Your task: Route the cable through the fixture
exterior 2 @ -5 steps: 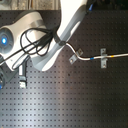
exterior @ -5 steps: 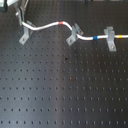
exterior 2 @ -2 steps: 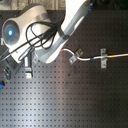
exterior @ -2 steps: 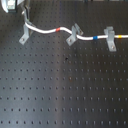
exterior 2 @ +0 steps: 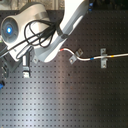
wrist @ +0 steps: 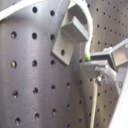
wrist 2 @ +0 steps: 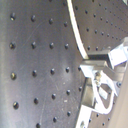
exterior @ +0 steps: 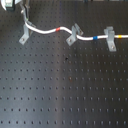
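The white cable runs along the far side of the board, with a red band and a blue band showing. It passes through the tilted grey bracket and the blocky grey bracket. The slim grey fixture stands at the first exterior view's left. My gripper hangs just above it, shut on the cable's left end. In the first wrist view the cable arches over the fixture and runs down into my fingers. Whether it sits between the prongs is hidden.
The black perforated board fills both exterior views. In the second exterior view my white arm with black hoses covers the upper left, and the two other brackets hold the cable.
The cable's left end has shifted only a little, sagging slightly lower near the red band. My gripper has shifted with it towards the fixture.
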